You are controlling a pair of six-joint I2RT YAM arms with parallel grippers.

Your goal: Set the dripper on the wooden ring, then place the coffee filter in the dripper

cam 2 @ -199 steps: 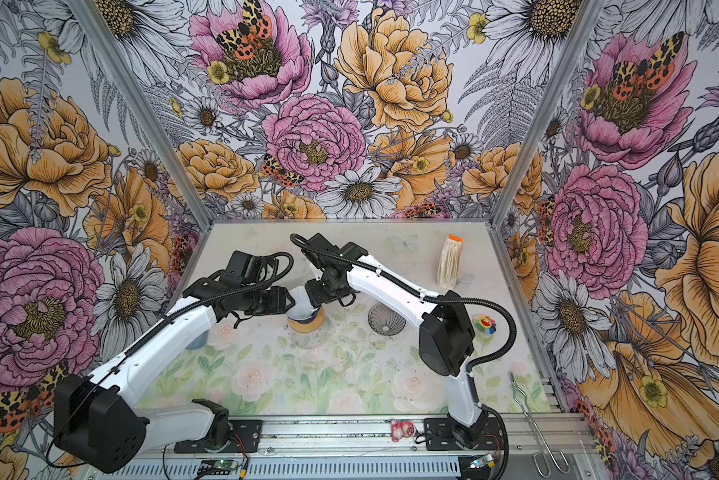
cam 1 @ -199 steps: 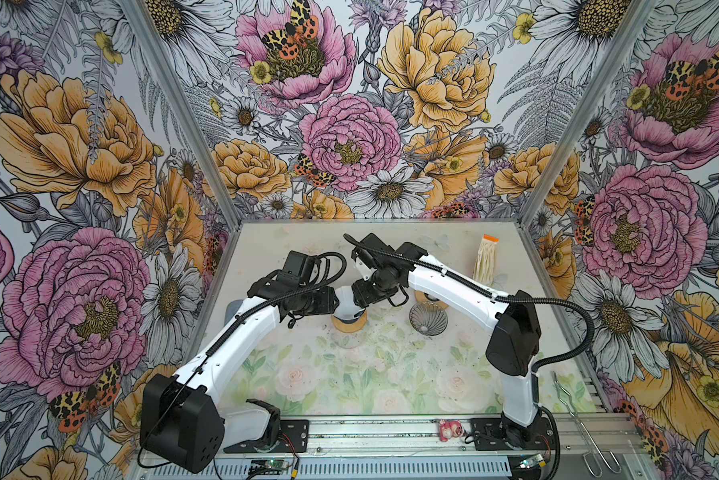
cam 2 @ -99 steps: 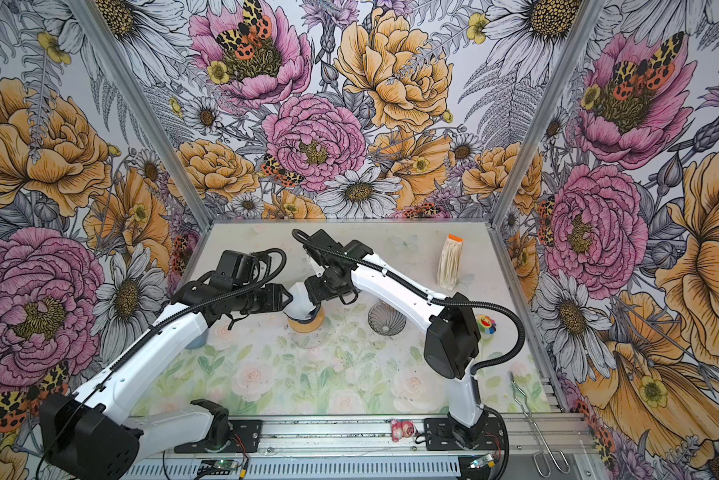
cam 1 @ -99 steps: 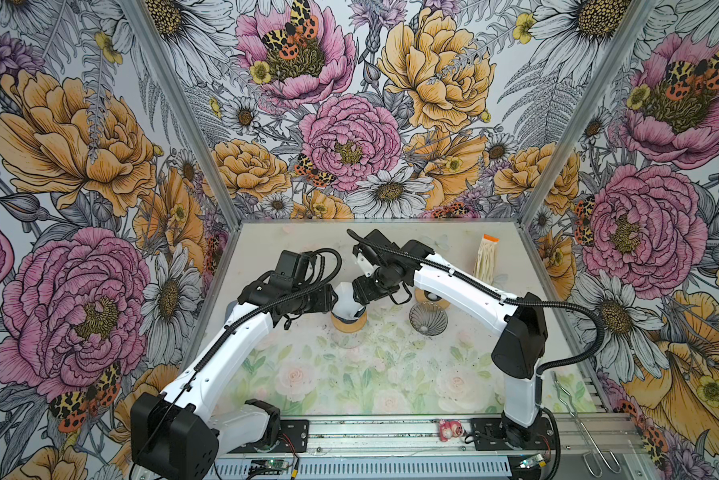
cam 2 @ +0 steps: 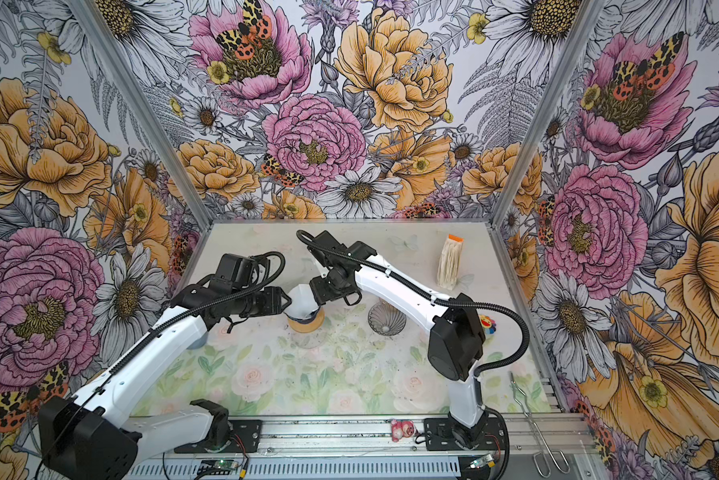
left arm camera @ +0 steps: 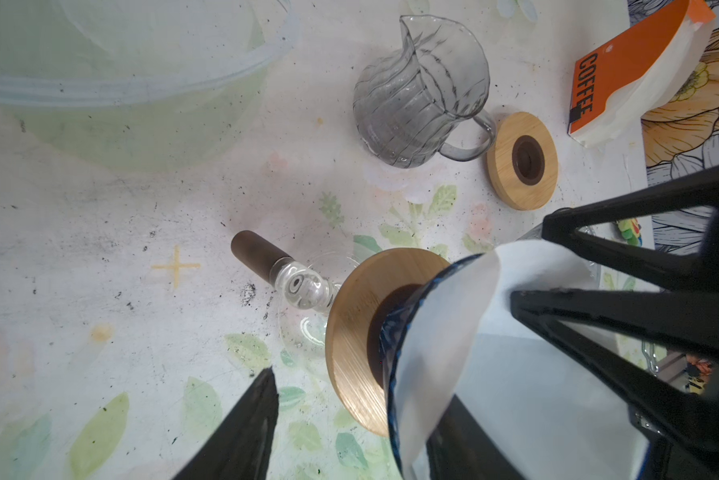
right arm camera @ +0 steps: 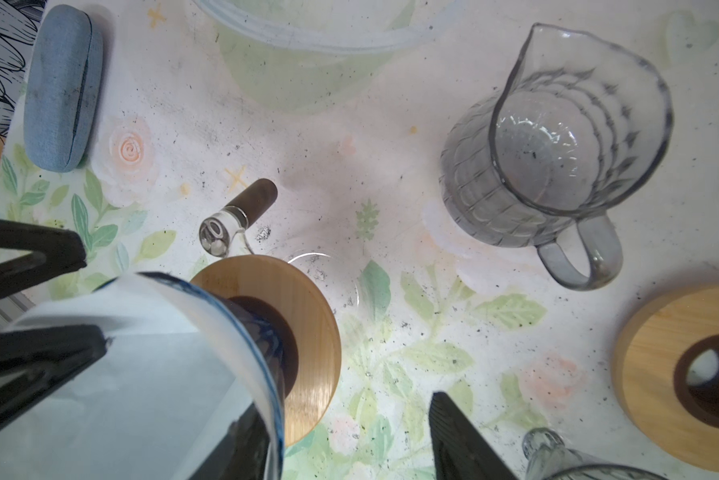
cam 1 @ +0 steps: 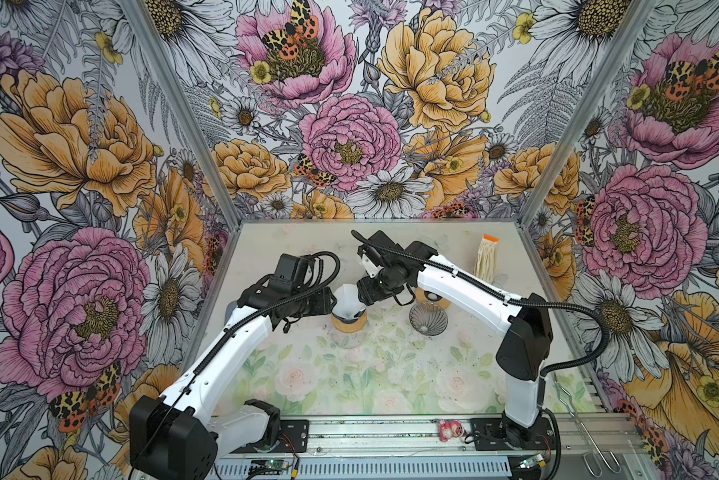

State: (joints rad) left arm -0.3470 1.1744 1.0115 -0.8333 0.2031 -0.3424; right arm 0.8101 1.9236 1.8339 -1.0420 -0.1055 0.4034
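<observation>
As I scanned the table from left to right, my left gripper (cam 1: 332, 301) stood astride the rim of the dripper (cam 1: 349, 326), jaws apart and clamping nothing. The white coffee filter (cam 1: 348, 300) sat inside the dripper's cone. My right gripper (cam 1: 363, 297) straddled the opposite rim, likewise unclenched. Further right, the ribbed glass pitcher (cam 1: 428, 319) held only dark specks, and the filter pack (cam 1: 487, 264) stood beyond it.

coffee filter (cam 1: 346, 300): plain white.
dripper (left arm camera: 349, 332): blue-tinted glass, tan wood collar, dark brown core.
pitcher (cam 1: 428, 319), 3 o'clock of dripper: smoky grey, ribbed.
filter pack (left arm camera: 615, 62), 2 o'clock: orange, black lettering.
case (right arm camera: 60, 89): dusty blue.
bench (cam 1: 349, 374): pale, pastel pink roses, green leaves.
</observation>
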